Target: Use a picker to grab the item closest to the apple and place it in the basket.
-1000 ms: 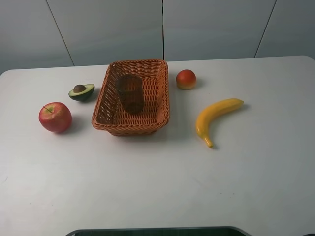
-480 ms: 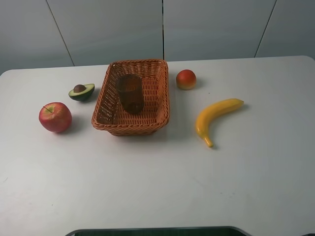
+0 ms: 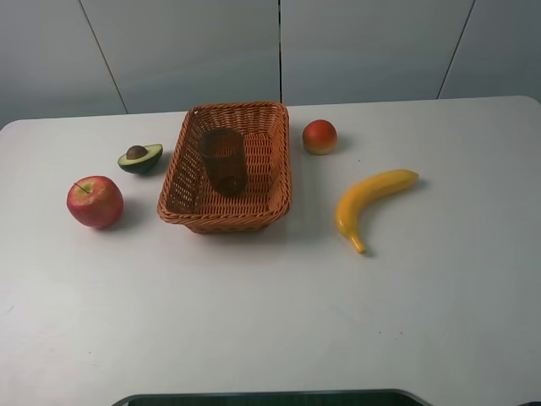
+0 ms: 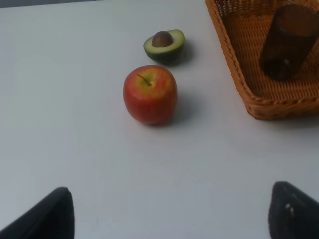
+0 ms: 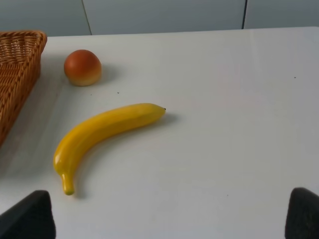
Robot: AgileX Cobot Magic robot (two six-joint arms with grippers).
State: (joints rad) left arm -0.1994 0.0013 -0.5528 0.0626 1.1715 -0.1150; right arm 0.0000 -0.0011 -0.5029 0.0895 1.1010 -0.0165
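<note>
The smoky-grey tumbler [image 3: 224,161] [image 4: 289,42] is inside the woven basket [image 3: 275,182] [image 4: 239,74], touching nothing else. The red apple [image 3: 95,201] [image 4: 150,94] sits on the table left of the basket. My left gripper [image 4: 174,214], the picker, is open with its black fingertips [image 4: 52,216] wide apart, pulled back from the apple and holding nothing. My right gripper [image 5: 167,216] is open too, back from the banana, with nothing between its fingertips [image 5: 304,214]. Neither arm shows in the exterior high view.
A halved avocado [image 3: 140,157] [image 4: 164,45] lies behind the apple. A small orange-red fruit [image 3: 319,136] [image 5: 82,67] sits right of the basket, and a yellow banana [image 3: 370,203] [image 5: 102,134] lies farther right.
</note>
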